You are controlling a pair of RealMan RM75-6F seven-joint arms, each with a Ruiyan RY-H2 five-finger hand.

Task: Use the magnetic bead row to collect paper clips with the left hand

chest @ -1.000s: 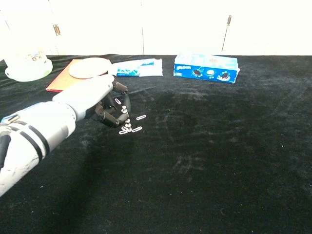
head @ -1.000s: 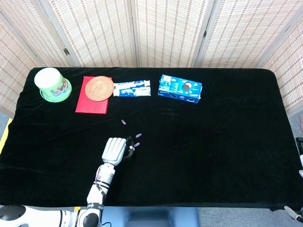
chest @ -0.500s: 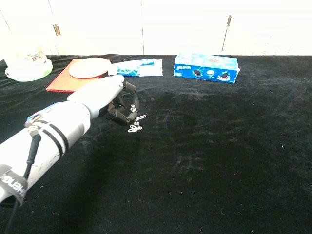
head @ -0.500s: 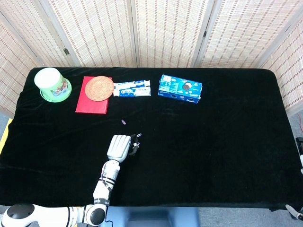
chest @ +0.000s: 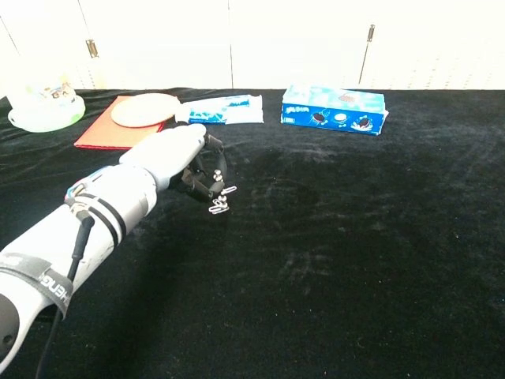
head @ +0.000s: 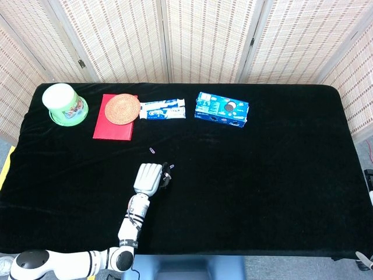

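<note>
- A table (head: 280,192) draped in black velvet cloth is seen in front of a woven folding screen (head: 204,38) in the head view; the same screen, washed out white, fills the background of the chest view.
- The left hand (head: 149,178) is stretched out over the middle-left part of the cloth, its fingers curled around the magnetic bead row (chest: 215,180), which is gripped and hangs down towards the cloth.
- A small cluster of paper clips (chest: 218,207) is seen at the lower end of the bead row; whether the clips are lifted or lie on the cloth cannot be told.
- One loose paper clip (head: 152,150) lies on the cloth further towards the far edge, apart from the hand.
- Along the far edge, from the left corner inwards, a green-and-white tub (head: 63,103), a red mat (head: 113,129) bearing a round woven coaster (head: 122,108), a long blue-and-white packet (head: 162,109) and a blue biscuit box (head: 221,109) are set in a row.
- The right hand is partly shown at the right edge of the head view.
</note>
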